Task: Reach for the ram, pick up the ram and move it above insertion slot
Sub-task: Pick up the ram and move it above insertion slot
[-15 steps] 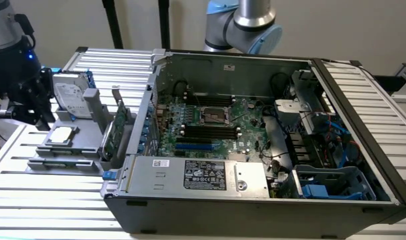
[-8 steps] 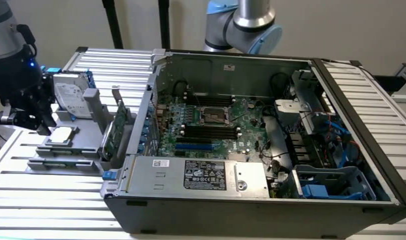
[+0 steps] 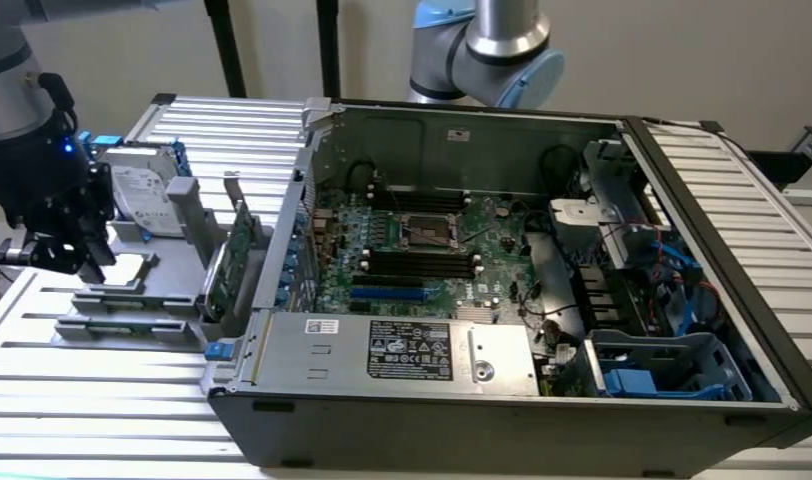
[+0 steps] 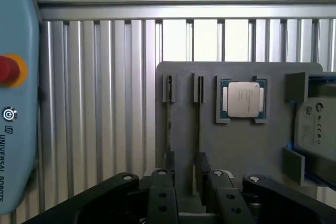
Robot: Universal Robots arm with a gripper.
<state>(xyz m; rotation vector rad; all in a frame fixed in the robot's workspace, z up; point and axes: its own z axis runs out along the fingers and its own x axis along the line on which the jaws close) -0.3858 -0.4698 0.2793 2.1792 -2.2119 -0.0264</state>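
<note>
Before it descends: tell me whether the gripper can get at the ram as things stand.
Probably yes. The open gripper hangs over the grey holder, and the ram stands edge-up in its slot with nothing above it. The board beside it is close, so finger room looks tight.

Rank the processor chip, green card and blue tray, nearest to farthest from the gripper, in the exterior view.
1. processor chip, on the grey holder beside the gripper.
2. green card, upright beside the case.
3. blue tray, inside the case, exterior view's right.
</note>
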